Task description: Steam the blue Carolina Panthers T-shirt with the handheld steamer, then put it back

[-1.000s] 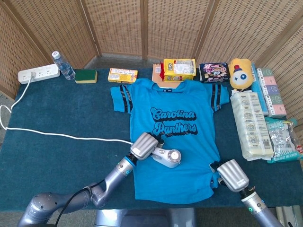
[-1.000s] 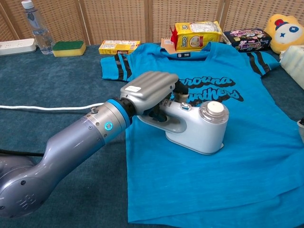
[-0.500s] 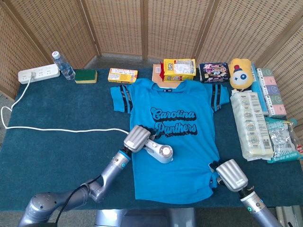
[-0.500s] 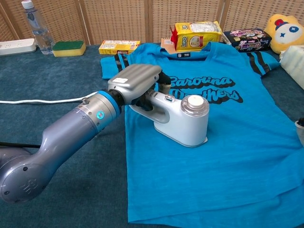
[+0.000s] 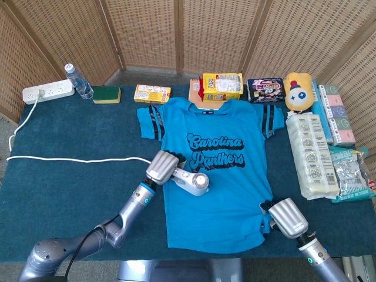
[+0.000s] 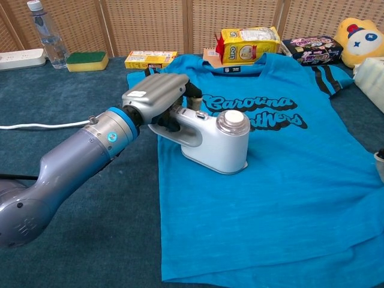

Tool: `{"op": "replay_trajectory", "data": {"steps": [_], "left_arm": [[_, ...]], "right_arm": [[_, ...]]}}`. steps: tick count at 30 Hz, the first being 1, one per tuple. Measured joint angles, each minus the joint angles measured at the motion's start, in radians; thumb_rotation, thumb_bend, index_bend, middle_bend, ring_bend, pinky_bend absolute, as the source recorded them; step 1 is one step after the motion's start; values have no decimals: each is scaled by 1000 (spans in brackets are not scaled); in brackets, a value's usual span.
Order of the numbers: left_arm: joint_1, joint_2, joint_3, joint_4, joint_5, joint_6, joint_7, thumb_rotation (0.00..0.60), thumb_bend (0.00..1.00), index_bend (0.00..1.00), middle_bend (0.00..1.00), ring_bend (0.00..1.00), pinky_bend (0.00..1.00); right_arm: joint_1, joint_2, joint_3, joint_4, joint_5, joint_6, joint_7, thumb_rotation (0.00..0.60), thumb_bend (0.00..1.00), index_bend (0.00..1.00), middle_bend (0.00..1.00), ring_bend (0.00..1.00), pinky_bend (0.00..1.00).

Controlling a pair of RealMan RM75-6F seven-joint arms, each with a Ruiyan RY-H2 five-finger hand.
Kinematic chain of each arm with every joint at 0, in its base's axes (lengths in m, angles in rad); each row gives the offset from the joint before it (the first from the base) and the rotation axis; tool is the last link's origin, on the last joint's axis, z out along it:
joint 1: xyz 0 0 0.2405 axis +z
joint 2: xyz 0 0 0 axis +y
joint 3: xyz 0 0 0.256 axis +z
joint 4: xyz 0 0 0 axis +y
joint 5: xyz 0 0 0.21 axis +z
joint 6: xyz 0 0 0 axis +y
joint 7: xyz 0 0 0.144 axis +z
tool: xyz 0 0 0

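Observation:
The blue Carolina Panthers T-shirt lies flat on the dark table, collar away from me. My left hand grips the handle of the white handheld steamer, which stands on the shirt's left side below the lettering. Its white cord trails left across the table. My right hand rests at the shirt's lower right hem with its fingers curled at the fabric edge; whether it holds the cloth is hidden.
A power strip, water bottle, green sponge, yellow box, snack bag and plush toy line the far edge. Packaged goods are stacked along the right side. Wicker screens stand behind.
My left hand has slid the steamer up and to the left across the shirt, toward its left edge. The cord has straightened. The right hand has stayed put.

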Motion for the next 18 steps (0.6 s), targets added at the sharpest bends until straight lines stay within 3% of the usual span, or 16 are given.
{"op": "replay_trajectory", "data": {"steps": [8, 18], "left_arm": [[41, 60, 58, -94, 38, 28, -18, 600, 432, 596, 698, 619, 575], [82, 81, 102, -129, 55, 39, -29, 600, 432, 596, 698, 620, 575]], "right_arm": [[-1, -2, -2, -5, -4, 1, -8, 600, 487, 703, 630, 671, 799], [-4, 1, -4, -19, -8, 1, -24, 600, 487, 705, 631, 671, 800]]}}
